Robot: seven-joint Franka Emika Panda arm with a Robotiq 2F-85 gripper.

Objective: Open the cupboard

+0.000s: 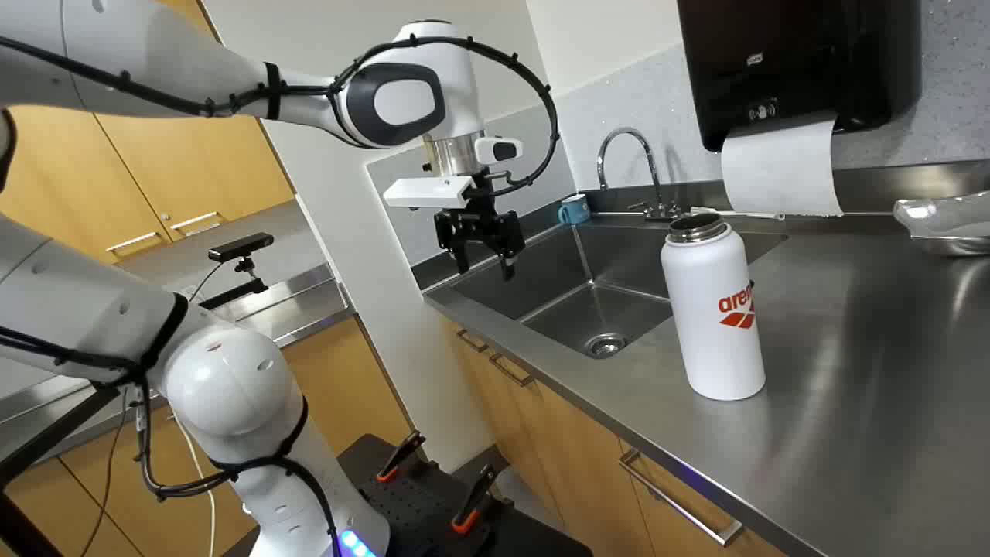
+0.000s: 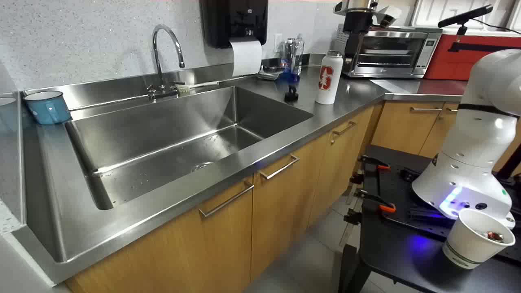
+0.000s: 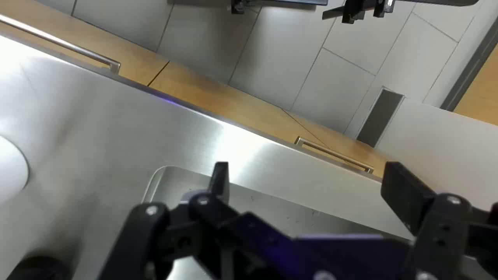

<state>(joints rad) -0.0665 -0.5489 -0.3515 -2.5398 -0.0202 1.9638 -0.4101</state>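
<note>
The cupboard under the sink has light wood doors, a left one (image 2: 179, 248) and a middle one (image 2: 281, 215), which look shut. Their metal bar handles (image 2: 228, 199) (image 2: 280, 167) sit just below the counter edge. In the wrist view a handle (image 3: 334, 154) lies past the counter edge, apart from the fingers. My gripper (image 1: 485, 263) is black, with its fingers apart and nothing between them. It points down near the right end of the sink. In the wrist view its two fingertips (image 3: 305, 171) are widely spaced. It touches no handle.
A white bottle (image 1: 715, 317) stands upright on the counter (image 1: 851, 348) beside the sink (image 2: 199, 142). A blue mug (image 2: 48, 106) and a tap (image 1: 653, 174) stand by the sink. A black lid (image 2: 291, 93) is near the bottle. The robot's stand (image 2: 390, 252) holds a paper cup (image 2: 474, 244).
</note>
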